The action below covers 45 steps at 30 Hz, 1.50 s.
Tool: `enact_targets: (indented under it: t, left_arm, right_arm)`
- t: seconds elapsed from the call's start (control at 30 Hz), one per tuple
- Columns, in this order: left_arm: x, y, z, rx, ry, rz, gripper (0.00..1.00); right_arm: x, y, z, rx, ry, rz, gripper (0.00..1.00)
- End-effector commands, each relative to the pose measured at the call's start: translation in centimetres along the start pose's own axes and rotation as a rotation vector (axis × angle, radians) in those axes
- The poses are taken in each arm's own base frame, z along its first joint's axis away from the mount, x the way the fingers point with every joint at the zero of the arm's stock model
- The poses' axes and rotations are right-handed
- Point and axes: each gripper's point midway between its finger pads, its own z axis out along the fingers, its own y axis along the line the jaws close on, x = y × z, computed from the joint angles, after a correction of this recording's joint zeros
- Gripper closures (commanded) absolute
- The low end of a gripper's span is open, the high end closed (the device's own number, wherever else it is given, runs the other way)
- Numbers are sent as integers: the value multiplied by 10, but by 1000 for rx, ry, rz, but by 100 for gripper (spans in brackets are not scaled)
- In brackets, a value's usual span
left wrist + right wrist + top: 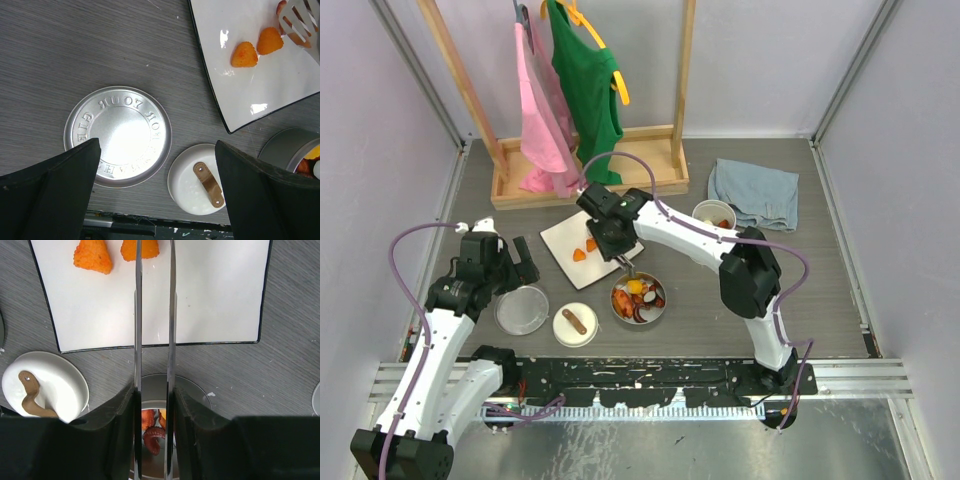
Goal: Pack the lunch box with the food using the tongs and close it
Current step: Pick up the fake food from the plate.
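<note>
Two orange pieces (92,255) lie on the plate (215,300); the right gripper (154,402), pinching the tongs (138,315), holds their tips at a reddish-brown one (left gripper (156,145) spread, beside the plate). Next: squeeze, carry to the tin (192,390) beside the plate.

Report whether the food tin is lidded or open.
Open. The tin shows food inside; the flat lid lies apart on the table.
</note>
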Motion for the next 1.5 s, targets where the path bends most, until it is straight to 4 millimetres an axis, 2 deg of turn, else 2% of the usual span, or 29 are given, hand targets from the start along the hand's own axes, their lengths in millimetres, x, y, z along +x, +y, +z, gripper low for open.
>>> enact_targets:
  t: [0.0, 0.33, 0.83, 1.17, 1.47]
  left_arm:
    - [-12, -6, 1, 29, -45, -2, 2]
    - [-11, -6, 1, 26, -42, -2, 2]
    - [-12, -6, 1, 25, -45, -1, 2]
    - [-11, -6, 0, 26, -46, -2, 2]
    - [-12, -6, 0, 26, -47, -3, 2]
  right_arm:
    - [-24, 0, -22, -51, -94, 45, 63]
    - [-17, -9, -15, -10, -64, 46, 63]
    - [-20, -7, -26, -34, -103, 57, 72]
    - [-23, -5, -58, -86, -169, 87, 74]
    - [1, -4, -95, -176, -193, 112, 73]
